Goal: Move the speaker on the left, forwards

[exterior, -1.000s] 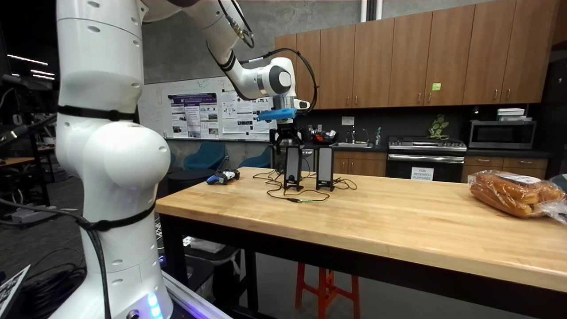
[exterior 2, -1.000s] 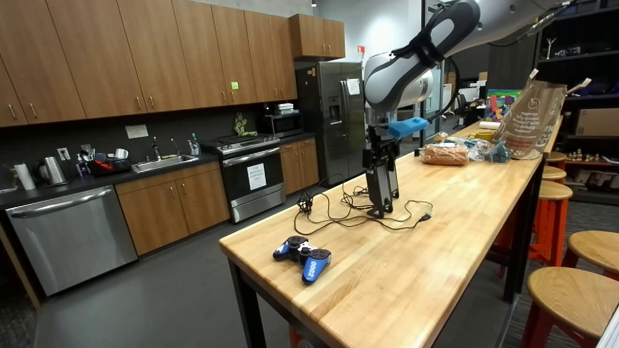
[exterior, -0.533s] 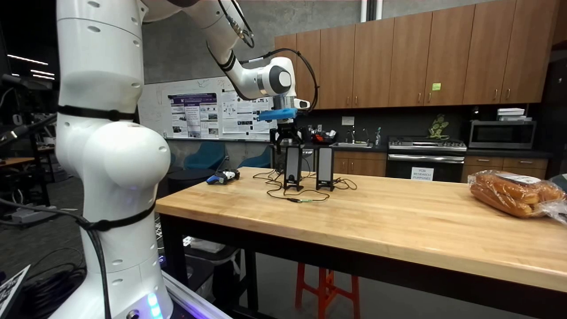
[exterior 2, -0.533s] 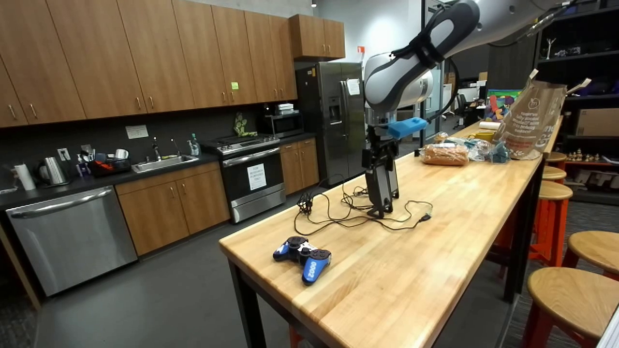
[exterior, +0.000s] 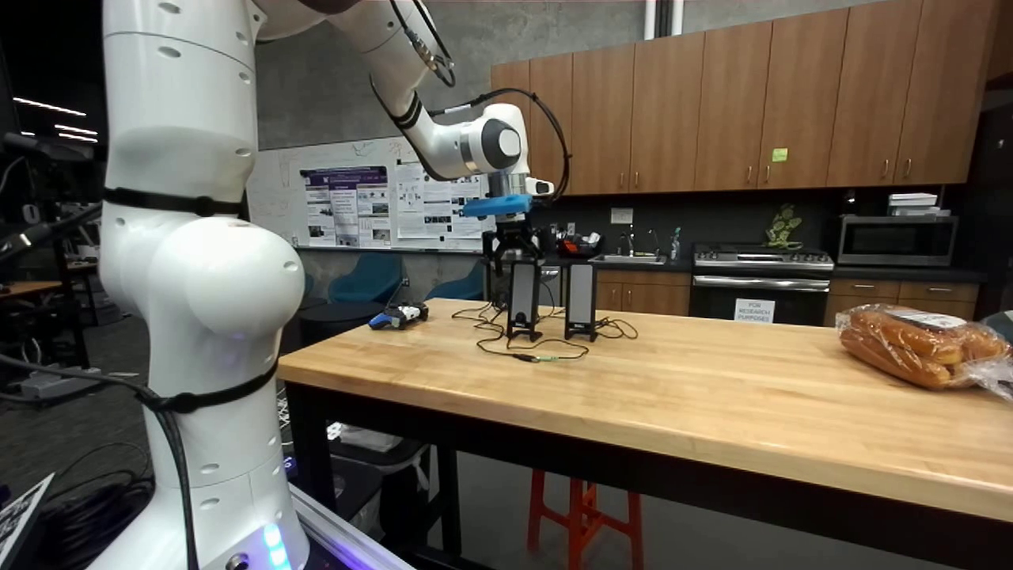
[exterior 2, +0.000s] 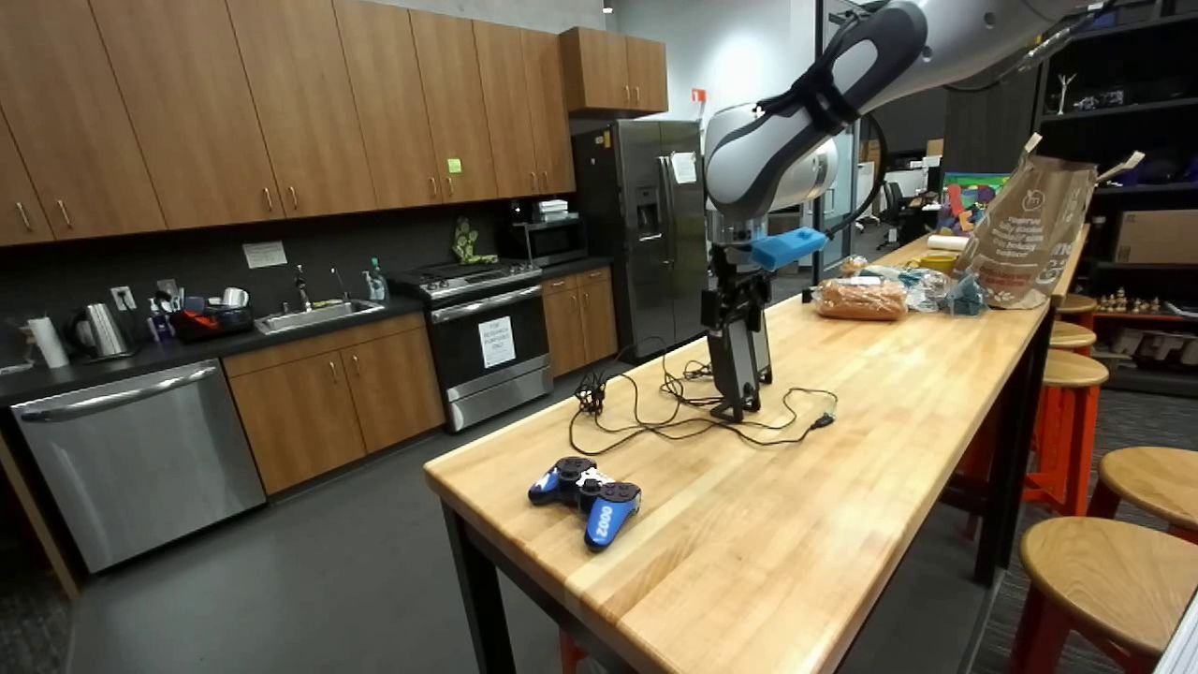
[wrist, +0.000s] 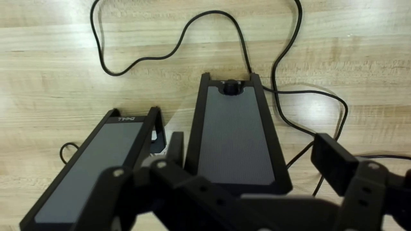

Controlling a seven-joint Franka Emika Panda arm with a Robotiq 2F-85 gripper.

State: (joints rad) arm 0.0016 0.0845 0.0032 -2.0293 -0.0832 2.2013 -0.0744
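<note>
The hand (wrist: 250,154) is wide astride the speaker (wrist: 234,134), seemingly off-centre; closing could topple it, and the cable (wrist: 153,58) might snag during the move

On the wooden table (exterior 2: 711,562), near its end, a blue and black game controller (exterior 2: 590,488). Farther along it, wrapped bread (exterior 2: 861,301), and after this a brown paper bag (exterior 2: 1028,229), standing. In the background, a stove (exterior 2: 454,348) with a white sign (exterior 2: 497,343) on its front, just beside a microwave (exterior: 897,240), and wooden cupboards (exterior: 712,119) above them. Next to the table, stools (exterior 2: 1118,576) with wooden seats.
</note>
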